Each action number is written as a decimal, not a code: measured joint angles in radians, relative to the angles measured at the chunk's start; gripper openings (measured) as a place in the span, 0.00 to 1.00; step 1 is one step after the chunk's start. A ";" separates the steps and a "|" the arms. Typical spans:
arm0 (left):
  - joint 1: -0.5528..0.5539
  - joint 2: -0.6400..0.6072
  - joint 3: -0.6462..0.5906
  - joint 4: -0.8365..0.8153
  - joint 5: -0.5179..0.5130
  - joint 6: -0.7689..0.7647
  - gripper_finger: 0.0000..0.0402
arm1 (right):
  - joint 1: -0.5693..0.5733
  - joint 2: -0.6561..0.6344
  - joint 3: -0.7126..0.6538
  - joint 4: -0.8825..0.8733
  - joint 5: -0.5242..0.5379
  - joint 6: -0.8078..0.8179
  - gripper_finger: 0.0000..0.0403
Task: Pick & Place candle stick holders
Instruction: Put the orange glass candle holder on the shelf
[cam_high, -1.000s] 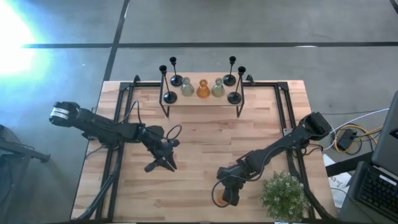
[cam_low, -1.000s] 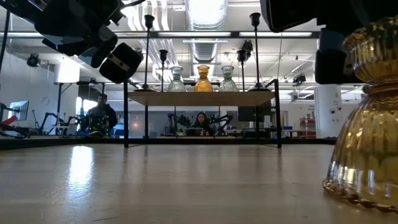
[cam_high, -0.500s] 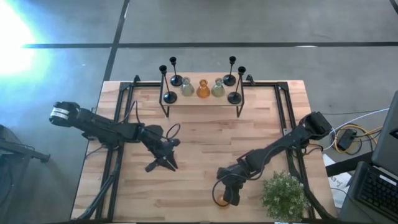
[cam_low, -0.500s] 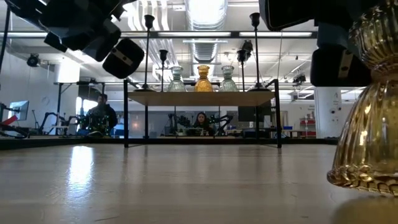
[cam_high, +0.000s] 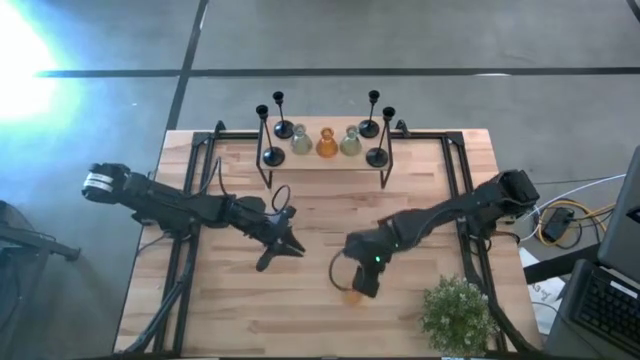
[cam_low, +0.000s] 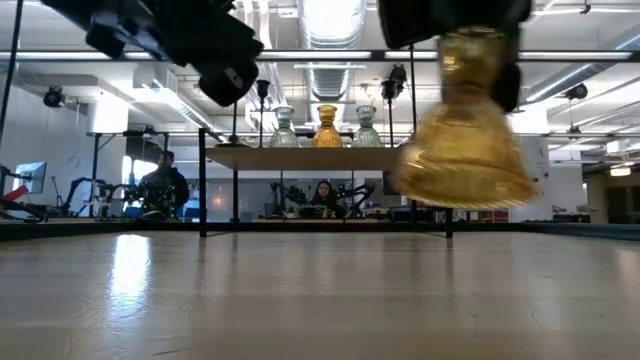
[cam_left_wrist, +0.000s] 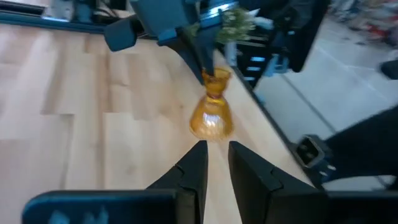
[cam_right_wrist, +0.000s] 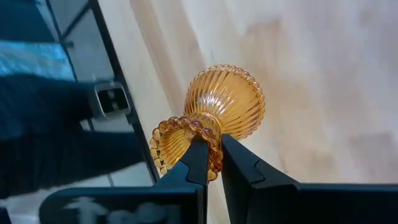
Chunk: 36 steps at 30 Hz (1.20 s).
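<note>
An amber glass candle stick holder (cam_low: 465, 150) hangs clear of the table near its middle, with my right gripper (cam_high: 360, 283) shut on its top. My left gripper (cam_high: 287, 247), open by a narrow gap and holding nothing, points at that holder (cam_left_wrist: 212, 117) from the table's left. On the raised shelf (cam_high: 325, 160) at the far edge stand black stemmed holders (cam_high: 272, 155) (cam_high: 377, 155), two pale-green glass ones (cam_high: 301, 140) (cam_high: 349, 141) and another amber one (cam_high: 326, 143), each on its base. My right gripper pinches the beaded top rim (cam_right_wrist: 214, 138) of the amber holder between its two fingers, one finger over the cup's opening and one outside it. The fingers come slanting down from the table's right. The holder hangs roughly upright, base down, lifted clear of the table.
A green potted plant (cam_high: 457, 312) stands at the near right corner, close to my right arm. Black frame rails (cam_high: 195, 200) run along both table sides. People sit in the room beyond the far edge (cam_low: 323, 195).
My right gripper has risen and gone toward the table's far edge with the amber holder, which has come off the table and now hangs clear. My left gripper has moved right and a little up, tipping toward level and turning toward the holder.
</note>
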 joint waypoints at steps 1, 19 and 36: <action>0.000 0.011 0.018 -0.014 -0.021 0.005 0.17 | -0.018 -0.004 0.010 0.000 -0.001 -0.004 0.03; 0.000 0.328 0.326 -0.053 -0.084 0.094 0.53 | -0.206 -0.011 0.177 -0.142 0.027 -0.132 0.03; 0.005 0.359 0.376 -0.091 -0.079 0.072 0.53 | -0.207 -0.009 0.205 -0.153 0.047 -0.157 0.03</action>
